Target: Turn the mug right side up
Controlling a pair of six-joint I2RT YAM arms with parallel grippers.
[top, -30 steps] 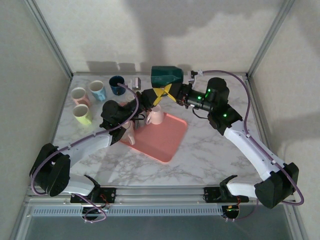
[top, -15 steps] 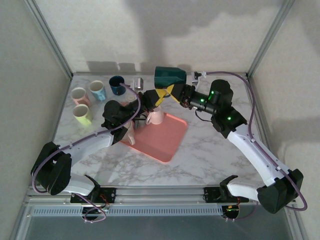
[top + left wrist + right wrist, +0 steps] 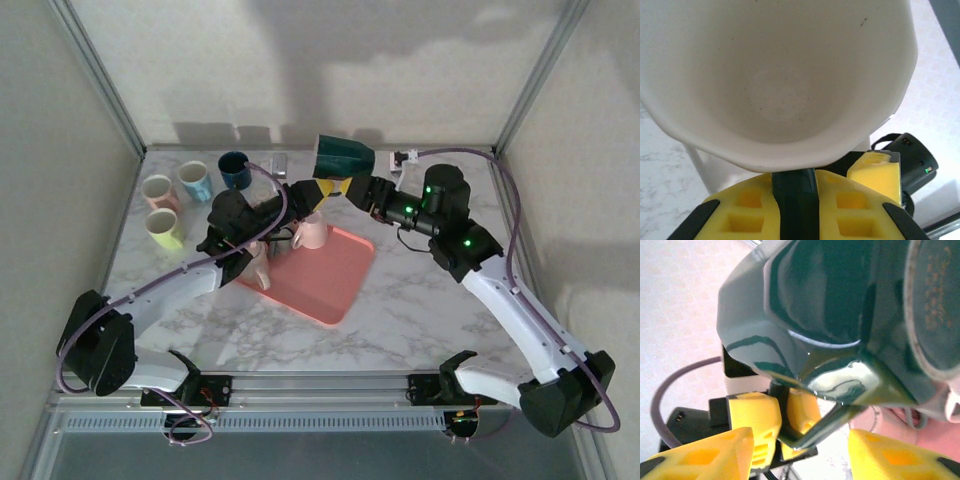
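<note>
Up behind the pink tray (image 3: 330, 280), you have the green mug (image 3: 345, 155) held off the table and tilted, its pale inside facing the left wrist camera; your left gripper (image 3: 794, 187) is clamped on a dark green part below the rim; your right gripper (image 3: 805, 450) has its jaws apart either side of the handle (image 3: 827, 422), gripping nothing.

R gripper (image 3: 800, 455) jaws now apart; green mug (image 3: 345, 156) moved right, tilted more, w/ L gripper (image 3: 792, 200).

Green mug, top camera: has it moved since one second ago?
Yes. The green mug has shifted right, away from the dark blue mug.
</note>
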